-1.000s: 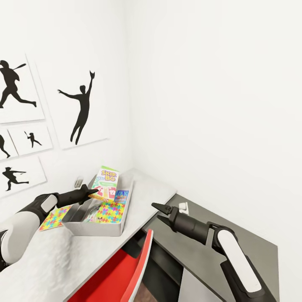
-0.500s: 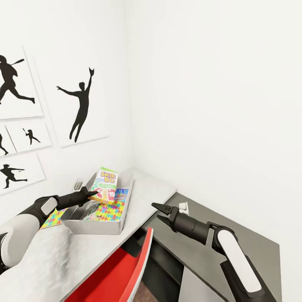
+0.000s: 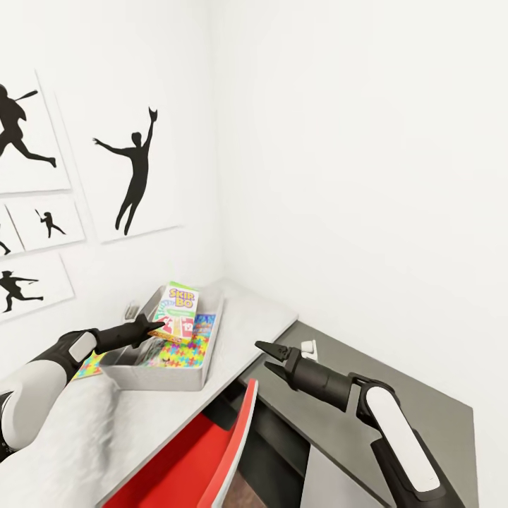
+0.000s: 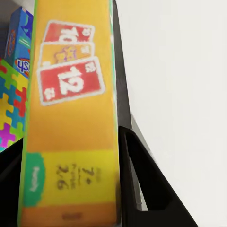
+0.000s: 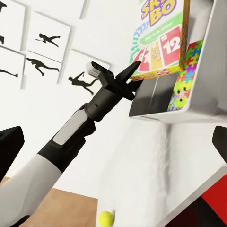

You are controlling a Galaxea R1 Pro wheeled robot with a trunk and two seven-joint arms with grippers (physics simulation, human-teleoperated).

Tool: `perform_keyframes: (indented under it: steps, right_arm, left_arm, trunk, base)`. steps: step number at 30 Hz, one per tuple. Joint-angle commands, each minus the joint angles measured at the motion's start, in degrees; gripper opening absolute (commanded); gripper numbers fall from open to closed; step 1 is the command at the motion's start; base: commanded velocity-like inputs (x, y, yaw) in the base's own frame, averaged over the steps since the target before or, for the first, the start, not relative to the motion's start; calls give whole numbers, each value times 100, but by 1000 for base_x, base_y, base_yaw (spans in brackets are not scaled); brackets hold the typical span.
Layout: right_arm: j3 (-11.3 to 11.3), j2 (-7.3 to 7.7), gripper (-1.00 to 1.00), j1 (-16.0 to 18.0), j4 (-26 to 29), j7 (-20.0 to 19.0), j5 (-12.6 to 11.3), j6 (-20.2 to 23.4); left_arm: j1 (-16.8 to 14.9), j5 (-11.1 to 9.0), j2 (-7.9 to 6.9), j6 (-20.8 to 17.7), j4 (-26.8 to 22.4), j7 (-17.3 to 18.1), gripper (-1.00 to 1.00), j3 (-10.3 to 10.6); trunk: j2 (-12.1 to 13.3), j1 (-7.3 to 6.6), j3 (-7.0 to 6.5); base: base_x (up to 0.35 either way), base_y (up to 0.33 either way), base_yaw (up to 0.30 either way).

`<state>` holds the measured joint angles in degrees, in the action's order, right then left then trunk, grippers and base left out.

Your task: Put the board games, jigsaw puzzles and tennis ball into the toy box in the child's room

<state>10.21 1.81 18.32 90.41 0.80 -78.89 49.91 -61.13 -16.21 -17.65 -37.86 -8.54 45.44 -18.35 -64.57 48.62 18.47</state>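
Tilted in the air over the toy box (image 3: 185, 382) on the table (image 3: 92, 437), the SKIP BO game (image 3: 176, 311) is clamped at its lower edge by the left gripper (image 3: 156, 327). A puzzle (image 3: 185, 351) is seen beneath it. The right gripper (image 3: 264, 355) is held spread, empty, off the table's edge. A ball (image 5: 106, 218) is seen on the table.

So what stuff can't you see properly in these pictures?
- Blue game box, head view: mostly covered by the SKIP BO box.
- Puzzle outside the toy box, head view: the left arm and the toy box hide most of it.
- Tennis ball, right wrist view: tiny, at the frame's edge.
- Left end effector: its grip shows best in the right wrist view.
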Motion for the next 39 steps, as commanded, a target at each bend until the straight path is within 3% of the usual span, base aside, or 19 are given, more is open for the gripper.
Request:
perform_keyframes:
  steps: [1, 25, 36, 39]
  right_arm:
    - [2, 2, 100, 5, 3, 8, -13, 10]
    - [-1, 7, 100, 5, 3, 8, -4, 2]
    - [-1, 46, 100, 5, 3, 8, -4, 1]
    - [-1, 48, 100, 5, 3, 8, -4, 1]
  left_arm:
    - [-5, -39, -1, -24, 1, 3, -100, -2]
    - [-4, -40, -1, 148, -58, -8, -100, 6]
    - [-4, -47, -9, 293, -60, -8, -100, -2]
    - [-4, -43, -10, 292, -60, -8, -100, 1]
  trunk:
    - [-46, 23, 26]
    - [-1009, 550, 456]
    - [-1009, 550, 456]
    - [-1129, 616, 510]
  base:
    - [0, 0, 0]
    - [0, 0, 0]
    - [0, 0, 0]
    - [0, 0, 0]
